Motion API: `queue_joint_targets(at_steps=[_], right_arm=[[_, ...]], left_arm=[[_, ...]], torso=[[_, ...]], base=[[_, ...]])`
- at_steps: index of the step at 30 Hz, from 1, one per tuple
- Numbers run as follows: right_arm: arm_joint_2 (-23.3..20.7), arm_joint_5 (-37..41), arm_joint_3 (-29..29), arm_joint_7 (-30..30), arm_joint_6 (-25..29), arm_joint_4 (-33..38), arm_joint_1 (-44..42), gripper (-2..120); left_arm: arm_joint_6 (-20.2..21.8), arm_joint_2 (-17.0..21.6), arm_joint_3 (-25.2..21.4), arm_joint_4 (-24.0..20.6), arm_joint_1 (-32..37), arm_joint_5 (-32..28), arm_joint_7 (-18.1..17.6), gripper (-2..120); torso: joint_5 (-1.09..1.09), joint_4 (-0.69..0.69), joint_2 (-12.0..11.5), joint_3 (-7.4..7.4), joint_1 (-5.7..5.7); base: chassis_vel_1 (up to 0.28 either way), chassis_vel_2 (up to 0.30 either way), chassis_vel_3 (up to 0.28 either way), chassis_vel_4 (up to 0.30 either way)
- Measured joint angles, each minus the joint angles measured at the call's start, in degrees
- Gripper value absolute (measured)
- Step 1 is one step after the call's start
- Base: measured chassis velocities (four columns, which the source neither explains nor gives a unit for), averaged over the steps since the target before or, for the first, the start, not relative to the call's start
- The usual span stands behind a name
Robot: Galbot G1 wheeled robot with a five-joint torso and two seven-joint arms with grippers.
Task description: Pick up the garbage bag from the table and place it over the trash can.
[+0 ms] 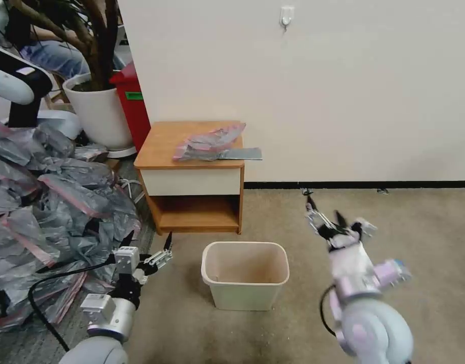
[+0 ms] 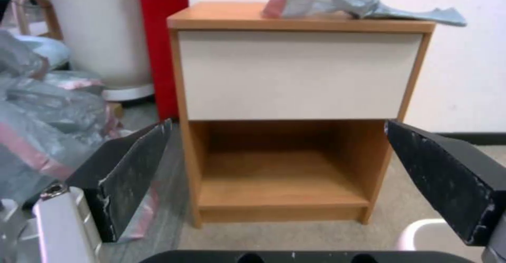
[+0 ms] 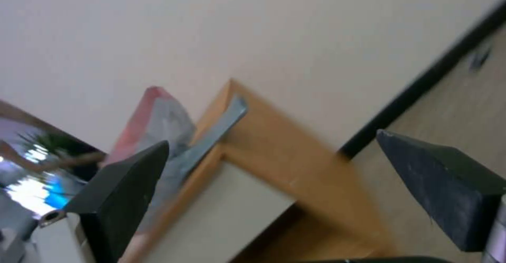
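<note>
Garbage bag (image 1: 210, 143) lay crumpled on the surface (image 1: 164, 144), untouched, so you needed the right end effector (image 1: 333, 218), fingers spread and nearer, brought in to its overhanging flat strip while the open left end effector (image 1: 159, 253) waited low.

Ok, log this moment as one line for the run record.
garbage bag: on table, untouched | trash can: unlined, on floor before table | left gripper: open, low beside can | right gripper: open, right of table
</note>
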Motion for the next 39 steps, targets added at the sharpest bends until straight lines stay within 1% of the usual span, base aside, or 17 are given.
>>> queue_joint_targets(at_steps=[1, 2, 3, 4, 6, 7, 9, 10, 11, 14, 15, 18, 20, 23, 24, 27, 39], right_arm=[[0.0, 6.2, -0.3, 2.7, -0.9, -0.9, 2.8, 100], [0.0, 6.2, -0.3, 2.7, -0.9, -0.9, 2.8, 100], [0.2, 12.9, -0.6, 5.7, -1.8, -2.5, 6.5, 100], [0.7, 17.2, -0.7, 7.8, -2.0, -4.3, 9.3, 100], [2.1, 23.0, -0.9, 10.8, -2.1, -9.0, 14.3, 100], [2.1, 23.0, -0.9, 10.8, -2.1, -9.0, 14.3, 100], [4.0, 26.6, -1.3, 12.6, -1.8, -15.4, 19.8, 100], [4.8, 26.9, -1.6, 12.8, -1.5, -17.9, 22.0, 100], [4.8, 26.9, -1.6, 12.8, -1.5, -17.9, 22.0, 100], [6.9, 26.8, -2.4, 12.9, -0.5, -25.8, 29.2, 99], [6.9, 26.8, -2.4, 12.9, -0.5, -25.8, 29.2, 99], [8.1, 26.4, -2.8, 12.5, 0.2, -33.2, 34.8, 99], [8.3, 26.2, -3.0, 12.3, 0.4, -35.4, 36.0, 99], [8.3, 25.3, -3.5, 11.4, 0.9, -40.8, 39.3, 99], [8.3, 25.3, -3.5, 11.4, 0.9, -40.8, 39.3, 99], [8.3, 24.3, -3.9, 10.2, 1.4, -44.7, 42.0, 99], [8.4, 22.2, -4.5, 8.6, 1.5, -50.6, 46.4, 98]], left_arm=[[-0.1, -0.2, -0.3, -0.1, 0.3, 0.0, -0.1, 100], [-0.1, -0.2, -0.3, -0.1, 0.3, 0.0, -0.1, 100], [-0.2, -0.4, -0.7, -0.3, 0.8, -0.1, -0.2, 100], [-0.2, -0.7, -1.0, -0.4, 1.1, -0.1, -0.4, 100], [-0.2, -1.1, -1.5, -0.5, 1.6, -0.1, -1.1, 100], [-0.2, -1.1, -1.5, -0.5, 1.6, -0.1, -1.1, 100], [-0.2, -1.5, -2.1, -0.5, 1.8, -0.1, -1.7, 100], [-0.3, -1.7, -2.4, -0.4, 1.9, -0.1, -1.9, 100], [-0.3, -1.7, -2.4, -0.4, 1.9, -0.1, -1.9, 100], [-0.4, -2.4, -3.7, -0.1, 2.3, -0.2, -2.2, 100], [-0.4, -2.4, -3.7, -0.1, 2.3, -0.2, -2.2, 100], [-0.6, -3.5, -4.7, 0.2, 2.8, -0.1, -2.4, 100], [-0.6, -3.8, -4.9, 0.3, 2.9, -0.1, -2.5, 100], [-0.8, -4.7, -5.3, 0.3, 3.1, 0.1, -2.6, 100], [-0.8, -4.7, -5.3, 0.3, 3.1, 0.1, -2.6, 100], [-0.9, -5.3, -5.6, 0.6, 3.1, 0.3, -2.7, 100], [-1.3, -6.5, -5.5, 1.5, 2.8, 1.4, -2.9, 100]], torso=[[0.00, 0.00, 0.0, 0.00, 0.00], [0.00, 0.00, 0.0, 0.00, 0.00], [-0.01, 0.01, 0.0, 0.00, 0.00], [-0.01, 0.02, 0.0, 0.00, 0.00], [0.00, 0.01, 0.0, 0.00, 0.00], [0.00, 0.01, 0.0, 0.00, 0.00], [0.01, 0.01, 0.0, 0.01, 0.00], [0.00, 0.00, 0.0, 0.01, 0.00], [0.00, 0.00, 0.0, 0.01, 0.00], [-0.01, 0.01, 0.0, 0.01, 0.01], [-0.01, 0.01, 0.0, 0.01, 0.01], [0.00, 0.01, 0.0, 0.01, 0.01], [0.00, 0.02, 0.0, 0.01, 0.01], [0.00, 0.01, 0.0, 0.01, 0.01], [0.00, 0.01, 0.0, 0.01, 0.01], [0.00, 0.00, 0.0, 0.01, 0.01], [0.01, 0.00, 0.0, 0.00, 0.01]], base=[[0.000, 0.000, 0.000, 0.000], [0.000, 0.000, 0.000, 0.000], [0.000, 0.000, 0.000, 0.000], [0.000, 0.000, 0.000, 0.000], [0.000, 0.000, 0.000, 0.000], [0.000, 0.000, 0.000, 0.000], [0.000, 0.000, 0.000, 0.000], [0.000, 0.000, 0.000, 0.000], [0.000, 0.000, 0.000, 0.000], [0.000, 0.000, 0.000, 0.000], [0.000, 0.000, 0.000, 0.000], [0.000, 0.000, 0.000, 0.000], [0.000, 0.000, 0.000, 0.000], [0.000, 0.000, 0.000, 0.000], [0.000, 0.000, 0.000, 0.000], [0.000, 0.000, 0.000, 0.000], [0.000, 0.000, 0.000, 0.000]])
